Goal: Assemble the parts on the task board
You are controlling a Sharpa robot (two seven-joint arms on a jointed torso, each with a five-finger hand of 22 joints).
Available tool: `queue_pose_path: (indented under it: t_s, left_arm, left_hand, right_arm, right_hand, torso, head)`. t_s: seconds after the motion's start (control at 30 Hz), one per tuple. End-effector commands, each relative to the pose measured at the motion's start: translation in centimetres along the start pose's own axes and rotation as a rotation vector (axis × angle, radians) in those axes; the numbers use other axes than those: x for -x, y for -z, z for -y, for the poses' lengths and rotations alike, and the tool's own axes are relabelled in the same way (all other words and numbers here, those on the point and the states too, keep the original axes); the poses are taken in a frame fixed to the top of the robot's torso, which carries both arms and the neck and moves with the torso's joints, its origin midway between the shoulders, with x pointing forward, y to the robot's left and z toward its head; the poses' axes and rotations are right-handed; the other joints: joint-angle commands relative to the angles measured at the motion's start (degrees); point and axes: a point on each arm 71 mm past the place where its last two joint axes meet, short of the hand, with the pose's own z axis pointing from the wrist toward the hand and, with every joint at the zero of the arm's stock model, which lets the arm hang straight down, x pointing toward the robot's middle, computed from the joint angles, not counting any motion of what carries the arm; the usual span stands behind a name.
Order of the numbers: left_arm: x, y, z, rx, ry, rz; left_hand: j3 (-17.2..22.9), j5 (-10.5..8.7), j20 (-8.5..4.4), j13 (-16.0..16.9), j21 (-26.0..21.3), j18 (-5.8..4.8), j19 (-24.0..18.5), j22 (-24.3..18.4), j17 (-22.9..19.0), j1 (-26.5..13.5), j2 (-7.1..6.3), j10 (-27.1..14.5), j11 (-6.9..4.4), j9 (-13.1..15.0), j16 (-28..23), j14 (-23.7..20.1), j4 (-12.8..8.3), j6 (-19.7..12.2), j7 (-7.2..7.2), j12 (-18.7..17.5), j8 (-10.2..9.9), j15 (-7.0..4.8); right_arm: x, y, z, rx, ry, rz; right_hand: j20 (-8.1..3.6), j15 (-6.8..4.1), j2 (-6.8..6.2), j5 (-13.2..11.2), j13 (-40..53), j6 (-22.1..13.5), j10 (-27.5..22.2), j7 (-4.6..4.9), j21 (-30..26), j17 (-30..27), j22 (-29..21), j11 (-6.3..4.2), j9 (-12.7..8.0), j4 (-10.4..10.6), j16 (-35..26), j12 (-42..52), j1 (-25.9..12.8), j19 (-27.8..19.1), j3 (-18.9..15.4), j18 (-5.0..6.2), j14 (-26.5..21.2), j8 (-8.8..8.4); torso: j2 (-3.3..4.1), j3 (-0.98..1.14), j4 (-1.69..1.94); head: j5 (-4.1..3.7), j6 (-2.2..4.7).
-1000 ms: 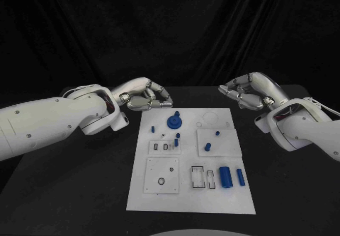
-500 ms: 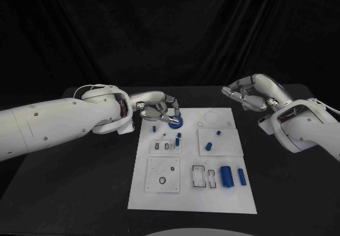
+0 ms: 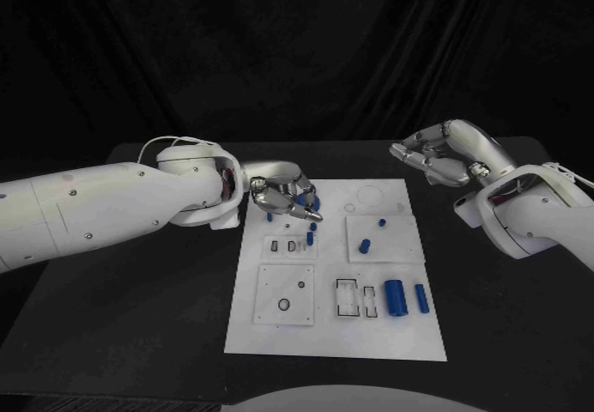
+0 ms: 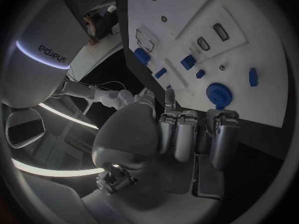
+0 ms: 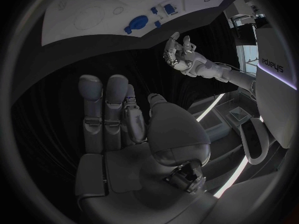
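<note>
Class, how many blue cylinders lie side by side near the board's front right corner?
2: a thick cylinder, and a thinner cylinder just right of it. Nothing covers that corner.

Right hand (image 5: 134,134) empty, fingers curled, facing task board (image 5: 81,15).

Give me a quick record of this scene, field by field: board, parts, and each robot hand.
board: white rectangular task board on the black table
large parts: blue round gear at the far end; blue cylinder at the near right
left robot hand: over the gear, holding nothing, fingers apart
right robot hand: off the board's far right corner, holding nothing
</note>
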Motion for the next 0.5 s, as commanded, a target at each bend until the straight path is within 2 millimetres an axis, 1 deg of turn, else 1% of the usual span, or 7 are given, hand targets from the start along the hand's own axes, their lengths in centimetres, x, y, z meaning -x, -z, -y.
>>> queue_pose_path:
  t_s: [0.03, 0.17, 0.27, 0.33, 0.37, 0.47, 0.5]
  left_arm:
    - [-0.34, 0.01, -0.49, 0.134, -0.016, -0.022]
    - [-0.69, -0.14, -0.47, 0.212, -0.021, -0.044]
    - [-0.91, -0.25, -0.36, 0.245, -0.025, -0.06]
    - [-1.04, -0.32, -0.23, 0.257, -0.027, -0.068]
    - [-1.1, -0.35, -0.15, 0.26, -0.028, -0.072]
    - [-1.16, -0.43, 0.06, 0.256, -0.029, -0.072]
    - [-1.16, -0.47, 0.17, 0.249, -0.029, -0.068]
  left_hand:
    - [-0.95, 1.33, -0.47, 15.13, 0.17, -0.31, 6.09, 15.05, 15.08, -2.76, 0.06, 5.85, -0.72, 1.74, 0.15, 5.96, 0.08, 1.54, -0.58, 0.14, 0.74, -0.54]
    - [-1.89, 1.12, -1.1, 15.13, 0.17, -0.31, 6.09, 15.05, 15.08, -5.76, 0.63, 5.85, -1.43, 3.13, 0.15, 5.96, 0.18, 3.85, -1.31, 0.14, 0.13, -1.18]
    - [-1.99, 1.35, -1.76, 15.13, 0.17, -0.31, 6.09, 15.05, 15.08, -6.41, 0.97, 5.85, -1.99, 2.46, 0.15, 5.96, 0.03, 7.03, -1.88, 0.14, -4.1, -1.78]
    - [-1.89, 1.72, -1.91, 15.13, 0.17, -0.31, 6.09, 15.05, 15.08, -6.82, 1.21, 5.85, -2.07, -0.17, 0.15, 5.96, -0.23, 9.55, -1.68, 0.14, -9.68, -1.81]
    - [-1.79, 1.88, -1.43, 15.13, 0.17, -0.31, 6.09, 15.05, 15.08, -6.73, 1.0, 5.85, -1.34, -3.98, 0.15, 5.96, -0.19, 8.44, -0.4, 0.14, -16.58, -1.54]
    - [-1.39, 1.83, -0.19, 15.13, 0.17, -0.31, 6.09, 15.05, 15.08, -6.19, 0.48, 5.85, 0.59, -10.33, 0.15, 5.96, -0.37, 10.79, 0.82, 0.14, -24.98, 0.2]
    - [-0.97, 1.89, 0.27, 15.13, 0.17, -0.31, 6.09, 15.05, 15.08, -5.63, 0.51, 5.85, 0.94, -12.59, 0.15, 5.96, -0.68, 9.46, 1.76, 0.14, -28.26, 0.57]
  right_arm:
    - [-0.21, 0.15, 0.29, -0.031, 0.001, -0.018]
    - [-0.43, 0.2, 0.41, -0.039, -0.001, -0.028]
    - [-0.57, 0.21, 0.44, -0.042, -0.003, -0.031]
    - [-0.65, 0.24, 0.46, -0.044, -0.004, -0.034]
    - [-0.69, 0.27, 0.49, -0.046, -0.004, -0.035]
    - [-0.74, 0.33, 0.57, -0.052, -0.004, -0.036]
    - [-0.76, 0.34, 0.61, -0.055, -0.004, -0.037]
  right_hand:
    - [0.07, -0.15, 0.19, 0.25, 0.05, 0.32, 0.31, -0.15, 0.06, 0.12, 0.12, -0.13, 0.09, -0.14, 0.27, 0.09, 0.77, 0.48, 0.02, -0.03, 0.23, -0.24]
    - [0.05, -0.18, 0.32, 0.39, 0.79, 0.33, 0.64, -0.15, 0.81, 1.02, 0.55, -0.14, 0.09, -0.11, 1.07, 0.71, 1.11, 0.74, 0.09, -0.15, 0.43, -0.29]
    - [0.03, -0.19, 0.38, 0.49, 0.96, 0.36, 0.74, -0.16, 1.0, 1.32, 0.68, -0.16, 0.1, -0.11, 1.38, 0.86, 1.34, 0.86, 0.13, -0.18, 0.54, -0.32]
    - [0.02, -0.21, 0.4, 0.62, 1.08, 0.37, 0.81, -0.16, 1.12, 1.52, 0.76, -0.17, 0.1, -0.12, 1.59, 0.96, 1.51, 0.93, 0.15, -0.2, 0.61, -0.34]
    - [0.01, -0.21, 0.41, 0.7, 1.08, 0.38, 0.82, -0.17, 1.16, 1.62, 0.8, -0.17, 0.1, -0.13, 1.69, 0.96, 1.62, 0.97, 0.17, -0.21, 0.64, -0.36]
    - [0.0, -0.22, 0.42, 0.84, 1.27, 0.37, 0.91, -0.17, 1.4, 1.82, 0.94, -0.17, 0.1, -0.13, 1.89, 1.12, 1.79, 1.07, 0.18, -0.25, 0.69, -0.39]
    - [-0.01, -0.22, 0.42, 0.91, 1.32, 0.36, 0.94, -0.17, 1.47, 1.88, 1.0, -0.17, 0.09, -0.13, 1.96, 1.16, 1.88, 1.11, 0.19, -0.26, 0.71, -0.41]
  torso:
    - [0.05, 0.15, -0.13]
    - [0.06, 0.24, -0.04]
    - [0.06, 0.22, -0.08]
    - [0.02, 0.19, -0.08]
    - [-0.02, 0.21, -0.04]
    - [-0.04, 0.42, 0.09]
    - [-0.08, 0.4, 0.14]
  head:
    - [0.04, -0.38]
    - [-0.04, -0.73]
    - [-0.17, -1.02]
    - [-0.28, -1.23]
    - [-0.36, -1.43]
    - [-0.54, -1.77]
    - [-0.65, -1.97]
